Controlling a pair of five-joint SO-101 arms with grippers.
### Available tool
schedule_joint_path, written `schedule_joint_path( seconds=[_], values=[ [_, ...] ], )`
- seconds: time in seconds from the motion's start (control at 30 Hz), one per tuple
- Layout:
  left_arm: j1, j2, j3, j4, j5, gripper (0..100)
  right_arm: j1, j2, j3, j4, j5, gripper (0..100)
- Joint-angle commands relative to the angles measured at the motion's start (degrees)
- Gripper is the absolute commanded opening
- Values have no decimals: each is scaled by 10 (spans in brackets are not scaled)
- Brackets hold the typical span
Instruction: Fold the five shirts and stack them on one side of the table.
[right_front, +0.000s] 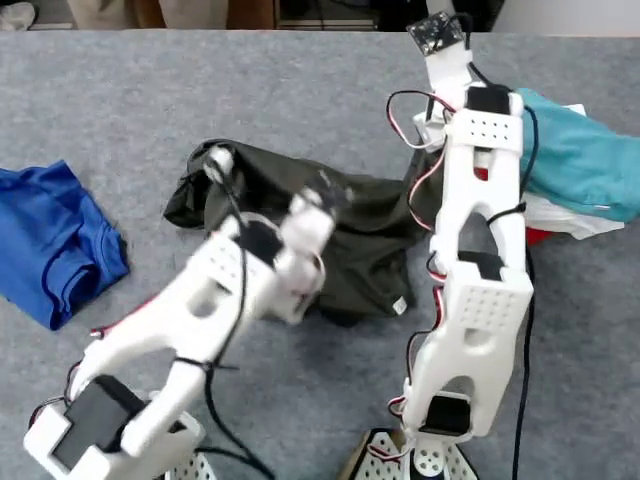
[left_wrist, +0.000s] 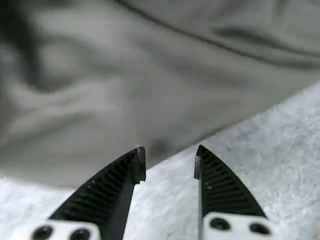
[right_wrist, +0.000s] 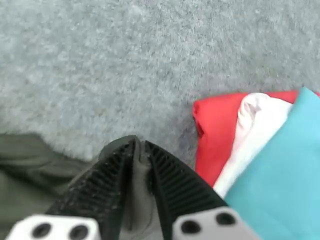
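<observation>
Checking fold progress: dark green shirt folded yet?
Not folded: the dark green shirt lies crumpled mid-table, one edge pinched in the right gripper.

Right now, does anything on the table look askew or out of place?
The dark shirt lies bunched in the middle of the table, one edge pinched in the right gripper, the open left gripper over its edge. The blue shirt sits rumpled alone, opposite the teal-topped stack.

Your left arm leans forward, left gripper jaws apart — your right arm stretches ahead, right gripper pinched closed on the dark shirt.
</observation>
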Motion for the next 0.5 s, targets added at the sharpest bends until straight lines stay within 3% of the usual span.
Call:
schedule_joint_path(
  seconds=[0.0,0.17,0.33,0.47],
  values=[
    [40,-24,88,-151,52,167,28,22,-29,-34,-7,5],
    [2,-15,173,-326,112,159,29,31,-56,-20,-8,5],
    [-64,33,127,-316,93,19,29,31,-56,-21,-25,5],
    [-145,81,84,-315,102,17,29,31,-56,-20,-26,5]
  ],
)
